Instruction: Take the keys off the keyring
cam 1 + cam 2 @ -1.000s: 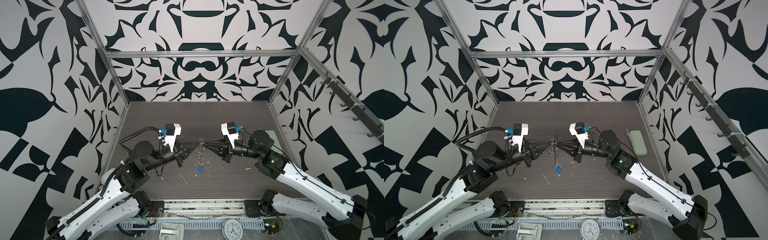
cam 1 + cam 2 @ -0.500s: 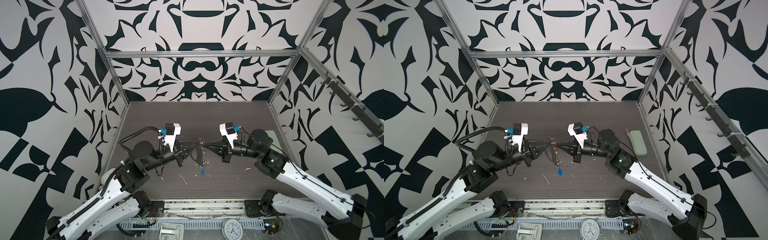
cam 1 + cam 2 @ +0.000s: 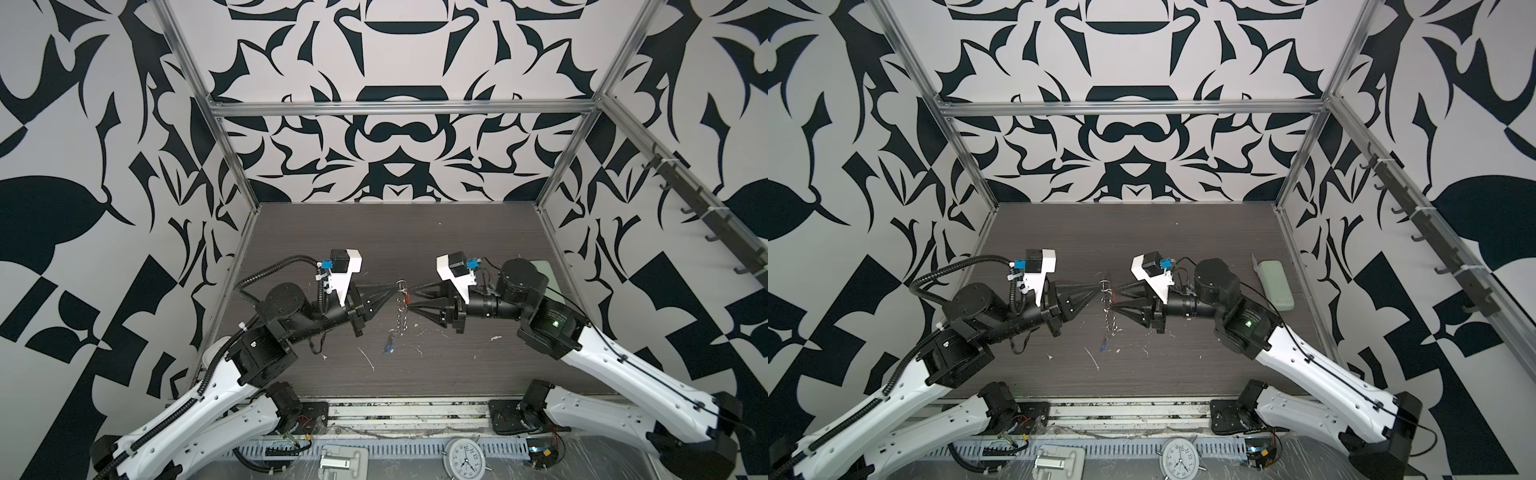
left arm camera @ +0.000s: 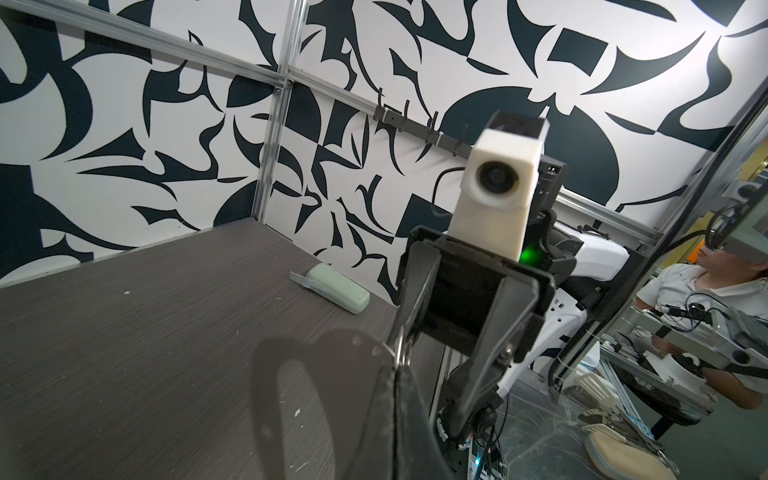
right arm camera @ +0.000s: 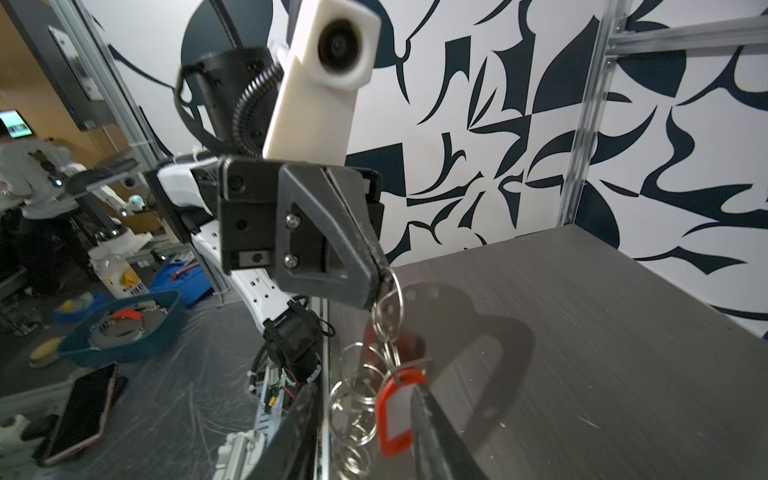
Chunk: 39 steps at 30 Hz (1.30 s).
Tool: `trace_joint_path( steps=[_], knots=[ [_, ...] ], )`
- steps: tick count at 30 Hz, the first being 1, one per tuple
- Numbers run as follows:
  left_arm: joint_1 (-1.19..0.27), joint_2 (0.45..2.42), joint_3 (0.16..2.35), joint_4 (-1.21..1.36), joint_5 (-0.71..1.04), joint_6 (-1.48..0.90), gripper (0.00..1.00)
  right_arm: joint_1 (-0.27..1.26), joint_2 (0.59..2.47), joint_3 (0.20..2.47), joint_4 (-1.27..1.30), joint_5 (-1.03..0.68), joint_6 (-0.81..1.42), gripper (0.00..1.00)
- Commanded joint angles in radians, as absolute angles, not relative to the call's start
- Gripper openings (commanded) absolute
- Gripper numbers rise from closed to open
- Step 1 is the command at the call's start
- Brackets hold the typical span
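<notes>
The keyring, a short chain of silver rings, hangs straight down in the air between the two grippers, above the middle of the dark wood-grain table. A pale-green case lies behind the right arm by the side wall, well apart from both grippers. Small white flecks dot the table below the chain. Open tabletop stretches beyond the grippers to the back wall and forward to the front edge, and the patterned side walls stand well back.

The left gripper is pressed together, pinching the chain's top ring. The right gripper faces it with its fingers spread. The red-tagged key hangs between them, just beside one finger. The blue-tagged key hangs at the chain's lowest end, under both grippers. Whether it touches the table is unclear.
</notes>
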<state>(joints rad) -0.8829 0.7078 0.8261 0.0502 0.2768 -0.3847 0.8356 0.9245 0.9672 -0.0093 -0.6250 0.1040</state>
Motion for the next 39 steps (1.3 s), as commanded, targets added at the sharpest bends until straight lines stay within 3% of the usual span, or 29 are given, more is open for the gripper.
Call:
trace_joint_path(
  steps=[1, 9, 14, 24, 28, 32, 35, 37, 39],
  knots=[
    [-0.882, 0.686, 0.837, 0.04, 0.29, -0.356, 0.0, 0.799, 0.908, 1.006, 0.06, -0.674, 0.138, 0.45],
    [-0.88, 0.68, 0.835, 0.04, 0.295, -0.355, 0.0, 0.75, 1.021, 1.027, 0.292, -0.865, 0.353, 0.47],
    [-0.882, 0.681, 0.833, 0.046, 0.296, -0.354, 0.0, 0.75, 1.058, 1.032, 0.312, -0.894, 0.388, 0.45],
    [-0.882, 0.691, 0.834, 0.05, 0.275, -0.354, 0.0, 0.749, 1.063, 1.023, 0.314, -0.899, 0.4, 0.22],
    [-0.881, 0.692, 0.835, 0.054, 0.271, -0.357, 0.0, 0.749, 1.066, 1.028, 0.298, -0.899, 0.393, 0.18],
    [-0.881, 0.692, 0.838, 0.053, 0.267, -0.364, 0.0, 0.749, 1.06, 1.033, 0.26, -0.88, 0.38, 0.0],
    [-0.881, 0.693, 0.867, -0.017, 0.267, -0.359, 0.0, 0.746, 1.043, 1.055, 0.16, -0.861, 0.344, 0.0],
    [-0.881, 0.689, 0.889, -0.082, 0.267, -0.341, 0.21, 0.742, 1.035, 1.095, 0.026, -0.844, 0.286, 0.0],
    [-0.88, 0.691, 0.915, -0.156, 0.264, -0.325, 0.3, 0.738, 1.038, 1.136, -0.094, -0.851, 0.233, 0.0]
  ],
)
